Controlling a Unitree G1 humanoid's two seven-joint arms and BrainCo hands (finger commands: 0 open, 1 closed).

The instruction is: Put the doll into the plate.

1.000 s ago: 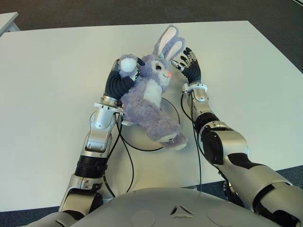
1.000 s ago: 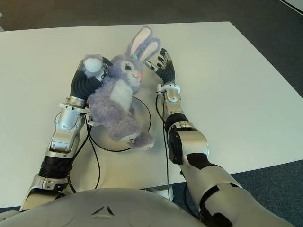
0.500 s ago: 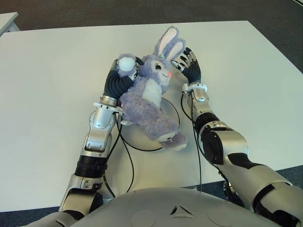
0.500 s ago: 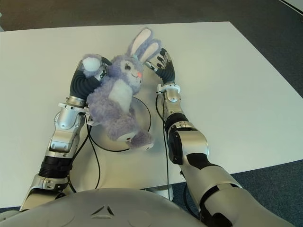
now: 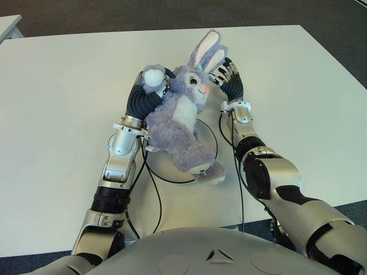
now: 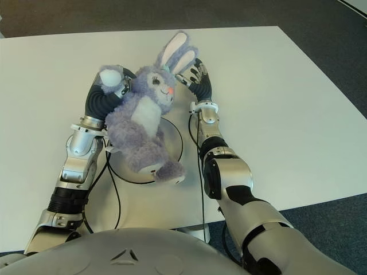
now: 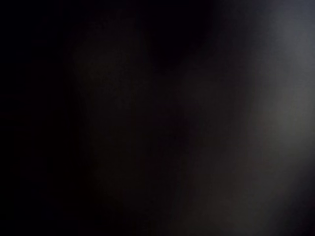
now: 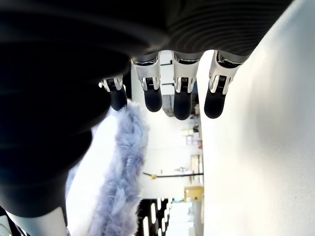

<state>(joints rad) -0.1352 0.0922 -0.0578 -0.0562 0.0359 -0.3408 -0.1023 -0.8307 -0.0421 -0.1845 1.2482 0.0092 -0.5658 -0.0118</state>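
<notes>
The purple plush bunny [image 5: 180,117] is soft and light. The left hand [image 5: 143,94] seems to hug its arm; the right hand [image 5: 228,80], fingers straight, presses its ear. Its feet hang over the plate [image 5: 205,133].

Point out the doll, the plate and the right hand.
doll [image 5: 182,114]: left eye view, on its white belly.
plate [image 5: 207,136]: left eye view, on the bare rim beside the doll.
right hand [image 5: 234,86]: left eye view, on the back of the hand.

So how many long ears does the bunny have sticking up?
2. Both rise from the top of the doll's head, side by side: one ear farther back, the other ear against the right hand.
</notes>
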